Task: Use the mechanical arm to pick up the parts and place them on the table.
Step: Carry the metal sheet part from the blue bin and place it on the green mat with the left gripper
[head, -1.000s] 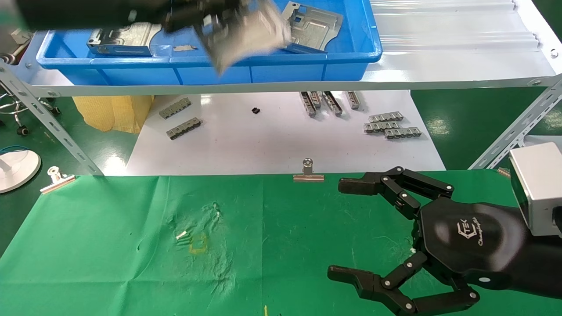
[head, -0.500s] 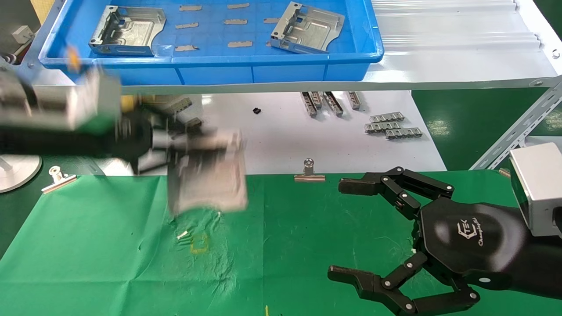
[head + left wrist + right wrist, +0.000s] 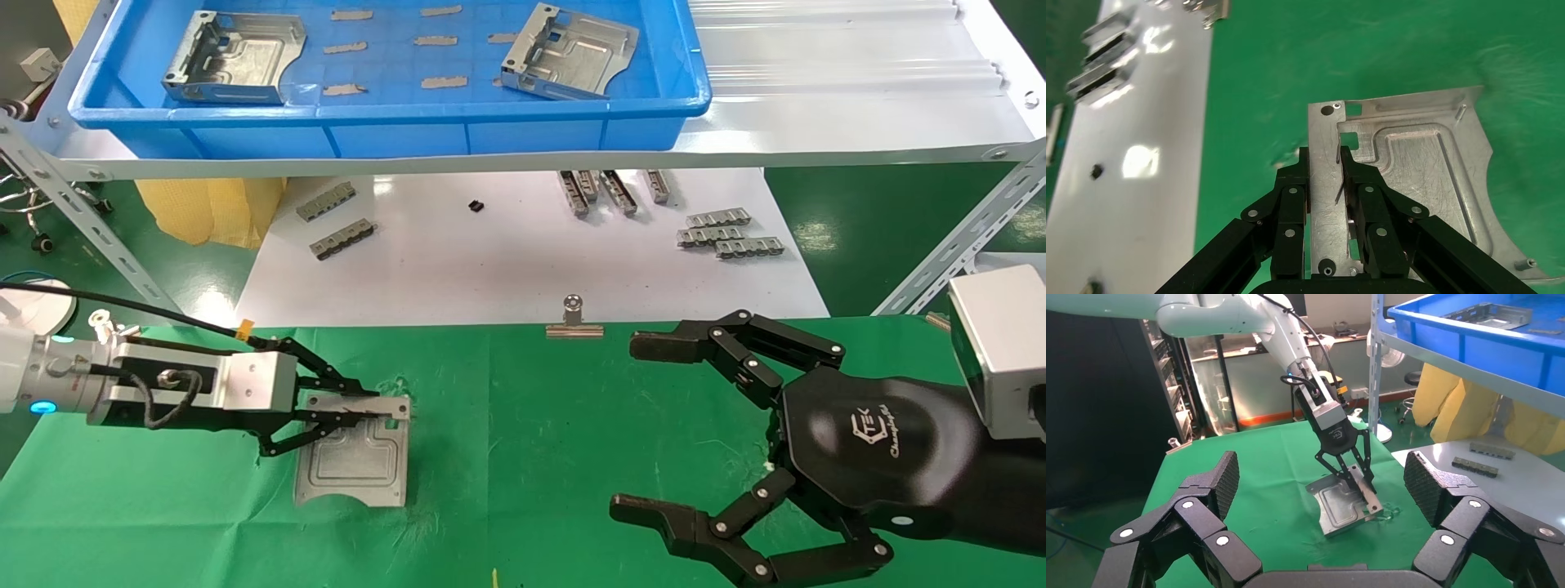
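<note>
Pinching one flange of a metal bracket (image 3: 353, 460), the left gripper (image 3: 372, 406) held it just above the green counter (image 3: 531, 425); the right gripper (image 3: 645, 429) hovered nearby, fingers spread wide.

The left claw (image 3: 359, 406), a second ago up over the blue tray (image 3: 392, 122), has swung down and is lowering its bracket (image 3: 353, 461) toward the green surface (image 3: 531, 457), fingers clamping one flange.

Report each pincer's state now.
Left pincer: shut on the silvery stamped sheet-metal bracket, just above the green cloth table.
Right pincer: open, empty.
</note>
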`<state>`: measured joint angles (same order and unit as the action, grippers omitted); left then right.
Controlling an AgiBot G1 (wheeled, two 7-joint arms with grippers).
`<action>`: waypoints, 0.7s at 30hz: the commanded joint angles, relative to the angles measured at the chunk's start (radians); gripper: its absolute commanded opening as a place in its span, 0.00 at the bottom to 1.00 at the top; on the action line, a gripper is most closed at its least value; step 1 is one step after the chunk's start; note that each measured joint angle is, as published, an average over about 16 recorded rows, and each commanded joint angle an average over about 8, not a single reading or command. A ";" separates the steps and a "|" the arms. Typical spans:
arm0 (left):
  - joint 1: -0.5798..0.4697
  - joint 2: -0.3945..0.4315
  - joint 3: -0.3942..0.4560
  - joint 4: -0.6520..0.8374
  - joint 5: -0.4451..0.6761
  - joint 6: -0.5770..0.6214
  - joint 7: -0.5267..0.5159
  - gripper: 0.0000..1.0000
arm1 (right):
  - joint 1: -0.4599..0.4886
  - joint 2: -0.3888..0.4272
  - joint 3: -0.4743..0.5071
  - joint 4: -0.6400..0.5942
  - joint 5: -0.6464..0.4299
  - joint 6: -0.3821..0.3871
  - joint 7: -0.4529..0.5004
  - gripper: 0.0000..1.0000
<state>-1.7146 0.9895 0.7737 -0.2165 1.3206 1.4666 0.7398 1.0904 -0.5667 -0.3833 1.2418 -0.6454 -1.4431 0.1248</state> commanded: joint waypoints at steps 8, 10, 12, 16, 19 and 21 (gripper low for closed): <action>-0.003 0.043 -0.005 0.098 -0.003 -0.039 0.103 1.00 | 0.000 0.000 0.000 0.000 0.000 0.000 0.000 1.00; -0.007 0.051 -0.002 0.114 0.001 -0.042 0.113 1.00 | 0.000 0.000 0.000 0.000 0.000 0.000 0.000 1.00; -0.013 0.059 0.001 0.127 0.006 -0.043 0.119 1.00 | 0.000 0.000 0.000 0.000 0.000 0.000 0.000 1.00; -0.025 0.066 -0.003 0.158 0.000 -0.026 0.110 1.00 | 0.000 0.000 0.000 0.000 0.000 0.000 0.000 1.00; -0.029 0.061 -0.021 0.190 -0.026 0.015 0.073 1.00 | 0.000 0.000 0.000 0.000 0.000 0.000 0.000 1.00; -0.030 0.053 -0.039 0.218 -0.052 0.052 0.029 1.00 | 0.000 0.000 0.000 0.000 0.000 0.000 0.000 1.00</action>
<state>-1.7362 1.0380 0.7269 0.0047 1.2588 1.5124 0.7484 1.0904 -0.5667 -0.3834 1.2418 -0.6454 -1.4430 0.1248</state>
